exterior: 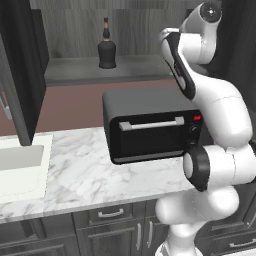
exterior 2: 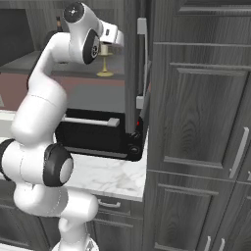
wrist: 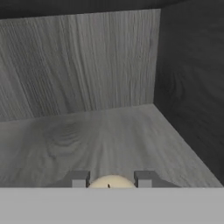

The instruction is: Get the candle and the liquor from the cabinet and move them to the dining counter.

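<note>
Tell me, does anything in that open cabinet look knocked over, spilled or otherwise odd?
Nothing stands out. The liquor bottle stands upright on the cabinet shelf, and the candle sits straight on its gold candlestick between the fingertips of the gripper. The toaster oven sits square on the marble counter below, with no spills.

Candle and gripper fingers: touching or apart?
Touching: hand view shows the candle wedged between both fingers, no gap either side.

Even, flat rendered light, no glare, soft shadow darkening the cabinet [wrist: 188, 78] wall beside the hand [wrist: 112, 179] (grain slightly blurred), edges undistorted
</note>
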Robot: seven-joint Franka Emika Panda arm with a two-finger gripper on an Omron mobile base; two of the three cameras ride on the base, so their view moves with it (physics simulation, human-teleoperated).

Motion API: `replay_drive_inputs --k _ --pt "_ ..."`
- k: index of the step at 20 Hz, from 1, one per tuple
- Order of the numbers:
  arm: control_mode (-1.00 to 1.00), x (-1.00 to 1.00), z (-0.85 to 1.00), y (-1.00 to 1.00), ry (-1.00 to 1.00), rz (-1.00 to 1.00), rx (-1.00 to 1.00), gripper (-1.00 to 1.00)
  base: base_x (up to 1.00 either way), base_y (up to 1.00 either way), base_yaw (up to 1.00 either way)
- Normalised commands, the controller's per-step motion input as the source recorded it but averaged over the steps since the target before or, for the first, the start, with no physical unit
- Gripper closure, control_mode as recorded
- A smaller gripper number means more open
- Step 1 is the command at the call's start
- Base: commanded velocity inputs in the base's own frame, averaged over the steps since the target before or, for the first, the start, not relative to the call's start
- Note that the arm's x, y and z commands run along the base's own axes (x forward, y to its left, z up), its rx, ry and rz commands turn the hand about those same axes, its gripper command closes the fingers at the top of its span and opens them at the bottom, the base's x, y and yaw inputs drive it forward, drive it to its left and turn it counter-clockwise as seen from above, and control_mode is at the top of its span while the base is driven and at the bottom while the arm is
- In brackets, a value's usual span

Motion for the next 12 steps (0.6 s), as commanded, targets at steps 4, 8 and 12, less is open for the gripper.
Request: replay_drive_inputs --k 4,8,12 --pt "-1.0 -1.0 0.0 0.21 0.0 0.0 0.0 1.0 0.0 0.0 0.0" --pt "-1.0 -1.0 -0.02 0.29 0.0 0.0 0.0 1.0 0.0 0.0 0.0" --pt "-1.0 -0.99 -0.09 0.36 0.0 0.0 0.0 1.0 0.0 0.0 0.0"
